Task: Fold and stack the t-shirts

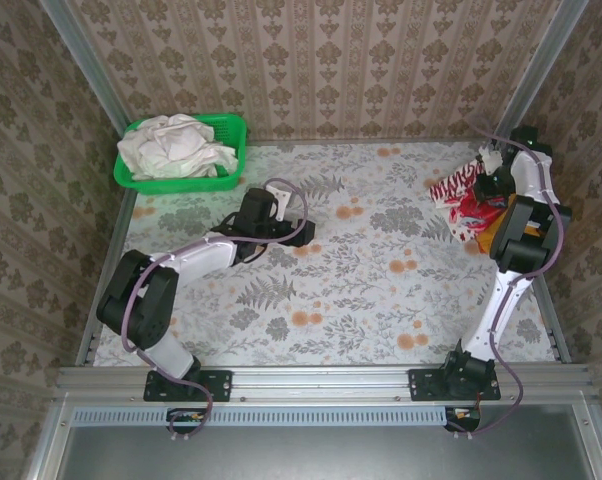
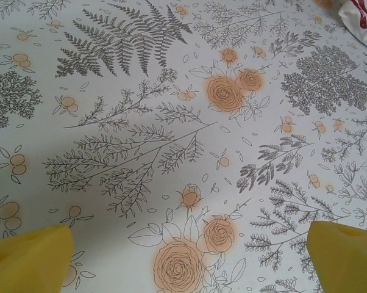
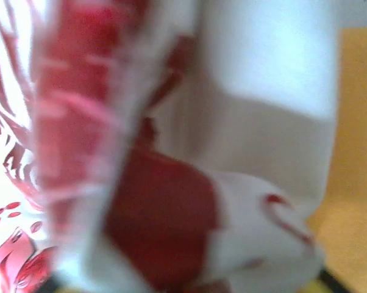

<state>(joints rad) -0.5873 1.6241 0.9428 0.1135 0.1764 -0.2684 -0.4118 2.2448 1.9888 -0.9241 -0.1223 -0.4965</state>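
A red-and-white print t-shirt (image 1: 459,200) lies bunched at the far right of the table, on top of an orange t-shirt (image 1: 487,240). My right gripper (image 1: 488,178) is down on the print shirt and shut on a fold of it. In the right wrist view the blurred print cloth (image 3: 171,201) sits pressed up against the jaws, with orange cloth (image 3: 354,152) behind it. Several off-white t-shirts (image 1: 176,146) are heaped in a basket at the back left. My left gripper (image 1: 303,232) hovers open over the flowered tablecloth, its yellow fingertips (image 2: 31,256) far apart with nothing between them.
The green plastic basket (image 1: 233,128) stands in the back left corner. Wallpapered walls and metal posts close in the table on three sides. A flowered cloth (image 1: 361,290) covers the table. A corner of the print shirt (image 2: 361,12) shows at the left wrist view's top right.
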